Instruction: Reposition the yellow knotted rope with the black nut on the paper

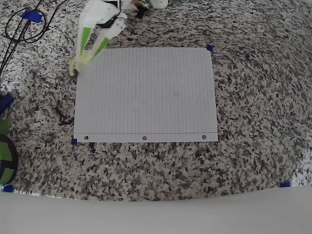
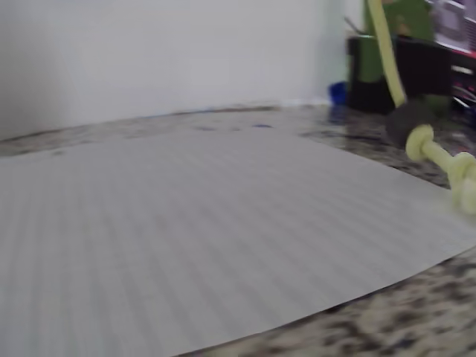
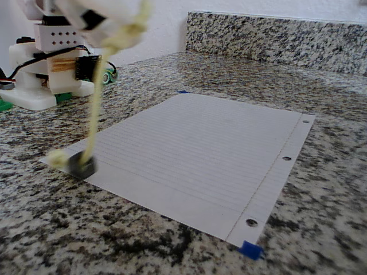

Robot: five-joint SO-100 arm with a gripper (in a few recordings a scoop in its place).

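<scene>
Tool (image 3: 123,31) clamped on yellow knotted rope (image 3: 93,117), black nut (image 3: 82,165) at paper (image 3: 218,149) edge — no legible writing

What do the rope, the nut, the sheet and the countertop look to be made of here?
Yellow knotted rope: soft pale yellow-green cord, matte, hanging limp from the gripper. Black nut: dark, dull; metal or plastic, too blurred to tell. Paper: thin white lined sheet, matte, with punched holes. Countertop: speckled grey-black granite or a look-alike, faintly glossy.

A kitchen, judging by the speckled granite counter (image 3: 321,189) and backsplash (image 3: 275,40).
</scene>
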